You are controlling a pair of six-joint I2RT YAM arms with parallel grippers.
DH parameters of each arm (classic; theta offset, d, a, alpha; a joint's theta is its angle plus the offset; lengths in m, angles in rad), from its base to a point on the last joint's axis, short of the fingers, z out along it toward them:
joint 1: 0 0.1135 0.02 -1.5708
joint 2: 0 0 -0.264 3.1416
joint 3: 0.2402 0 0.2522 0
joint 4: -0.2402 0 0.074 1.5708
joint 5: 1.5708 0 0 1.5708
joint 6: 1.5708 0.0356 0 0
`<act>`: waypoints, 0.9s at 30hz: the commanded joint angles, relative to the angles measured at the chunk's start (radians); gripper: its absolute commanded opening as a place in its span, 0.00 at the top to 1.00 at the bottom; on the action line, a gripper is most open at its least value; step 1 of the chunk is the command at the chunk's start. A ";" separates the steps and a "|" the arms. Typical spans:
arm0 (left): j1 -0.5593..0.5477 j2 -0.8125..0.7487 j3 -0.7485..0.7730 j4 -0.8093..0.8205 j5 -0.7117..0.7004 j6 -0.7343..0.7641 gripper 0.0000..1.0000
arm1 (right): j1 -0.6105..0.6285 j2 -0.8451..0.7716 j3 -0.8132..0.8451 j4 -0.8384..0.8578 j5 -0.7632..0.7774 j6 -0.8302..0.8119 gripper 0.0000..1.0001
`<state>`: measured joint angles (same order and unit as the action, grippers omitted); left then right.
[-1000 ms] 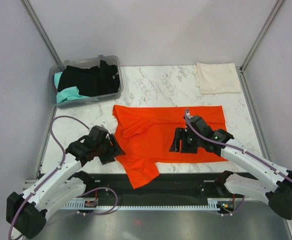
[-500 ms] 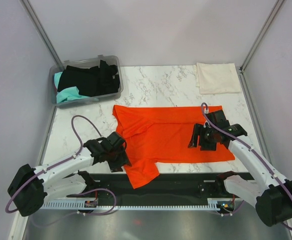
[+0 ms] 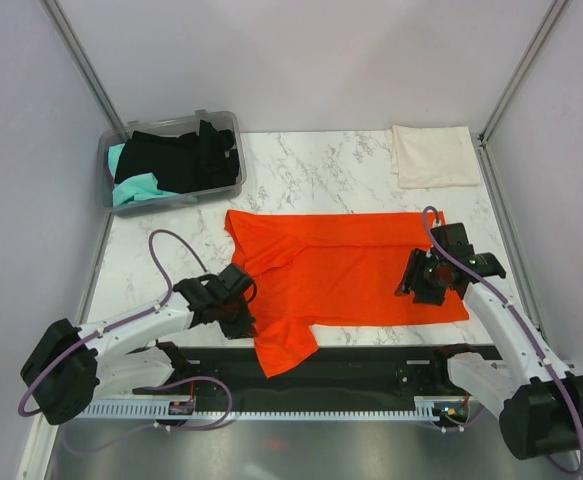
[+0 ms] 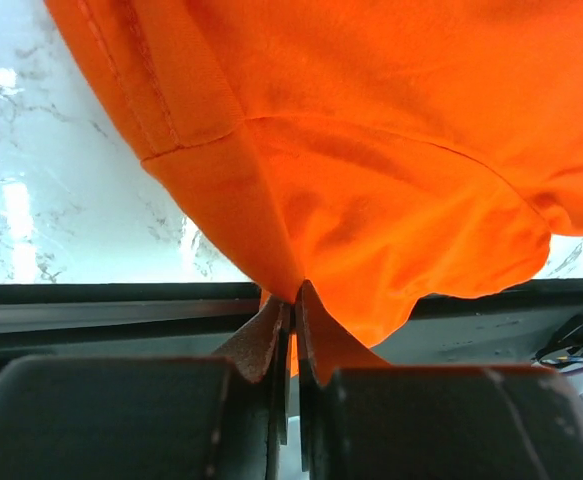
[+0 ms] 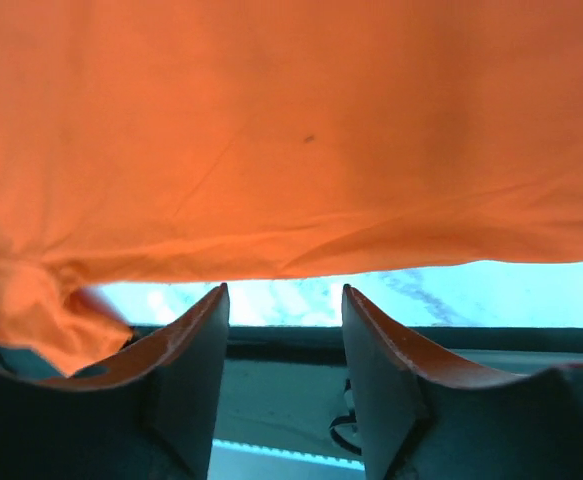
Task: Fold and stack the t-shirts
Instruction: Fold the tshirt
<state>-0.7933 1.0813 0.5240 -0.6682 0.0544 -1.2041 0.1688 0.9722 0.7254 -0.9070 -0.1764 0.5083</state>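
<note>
The orange-red t-shirt (image 3: 341,265) lies flat on the table (image 3: 311,170), in front of the grey bin (image 3: 186,200), on the side nearer to the arms. It reaches from there well across toward the far side of the table from the bin.

The left gripper (image 4: 291,300) is closed on a pinch of the orange cloth, at the shirt's near edge on the end closer to the bin. A sleeve hangs over the table edge just beside it. The right gripper (image 5: 284,295) is held apart with nothing between its fingers. It sits over the near edge of the shirt at the end farthest from the bin.

I judge that the step in hand is to take the second corner before a fold. To do it well, the right gripper should go down on the edge and catch every layer of cloth, not only the top one. Then both arms should lift together and at the same height, keeping the cloth lightly stretched, so that the fold line comes straight.

The long axis of the shirt runs across the table, side to side. The sleeve and shoulder end seems to point to the bin side, and the hem points away from it.
</note>
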 commanded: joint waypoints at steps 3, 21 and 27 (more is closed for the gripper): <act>-0.003 0.011 0.073 0.027 0.001 0.092 0.95 | -0.161 0.046 -0.011 0.002 0.142 0.055 0.47; 0.016 0.195 0.097 0.263 0.156 0.405 0.98 | -0.497 0.315 0.077 -0.090 0.387 0.058 0.53; 0.040 0.204 0.145 0.266 0.151 0.463 0.98 | -0.503 0.309 0.049 -0.093 0.382 0.107 0.54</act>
<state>-0.7673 1.2991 0.6224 -0.4595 0.1871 -0.8154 -0.3313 1.2831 0.7628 -0.9695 0.1631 0.5846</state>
